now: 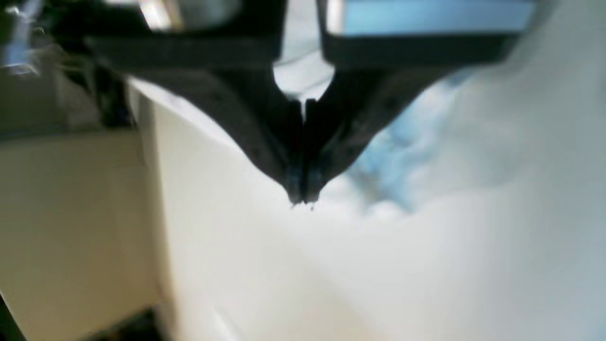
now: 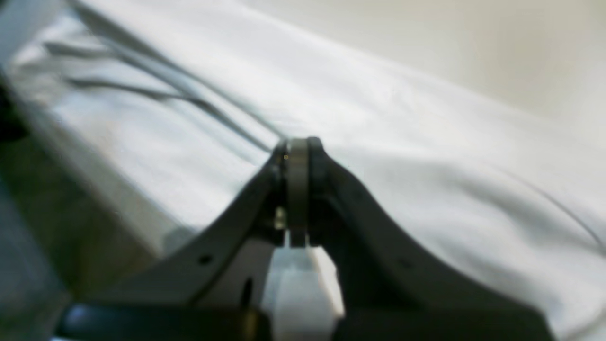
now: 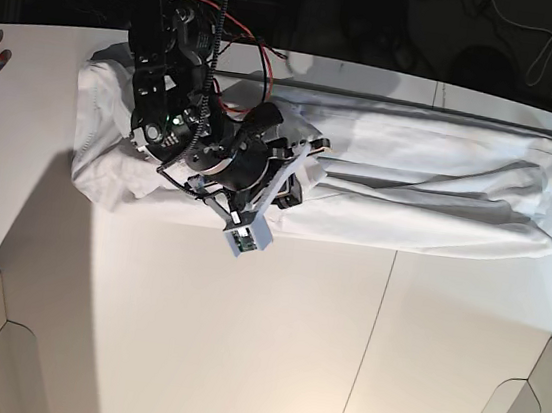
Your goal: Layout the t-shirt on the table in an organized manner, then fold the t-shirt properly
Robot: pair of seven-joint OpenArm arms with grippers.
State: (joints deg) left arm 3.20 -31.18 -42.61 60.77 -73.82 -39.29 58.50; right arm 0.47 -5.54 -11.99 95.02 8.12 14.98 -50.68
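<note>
White t-shirt [image 3: 409, 193] is behind right gripper [image 3: 306, 165] tips in right wrist view.

No text, label, brand, number or sign is readable in any view.

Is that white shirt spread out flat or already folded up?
Folded, at least partly: the t-shirt lies as a long narrow band along the far side of the table, with lengthwise creases. No sleeves stick out.
</note>
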